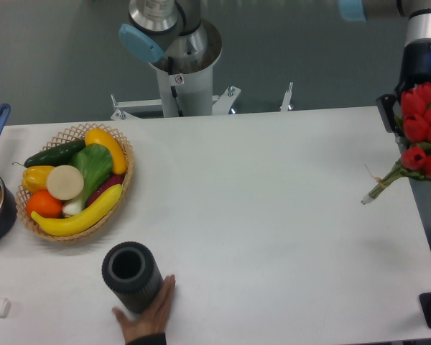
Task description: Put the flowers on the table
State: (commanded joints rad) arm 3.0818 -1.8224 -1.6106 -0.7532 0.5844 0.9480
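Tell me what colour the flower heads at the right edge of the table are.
Red, on green stems; the flowers show plainly in the fixed camera view.

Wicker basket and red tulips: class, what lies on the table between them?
Nothing: in the fixed camera view, only bare white table separates the wicker basket from the flowers. The black ribbed cylinder sits nearer the front edge.

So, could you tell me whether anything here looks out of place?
Yes: a human hand is on the table beside the black ribbed cylinder, and the flowers hang at the table's right edge, not yet laid down.
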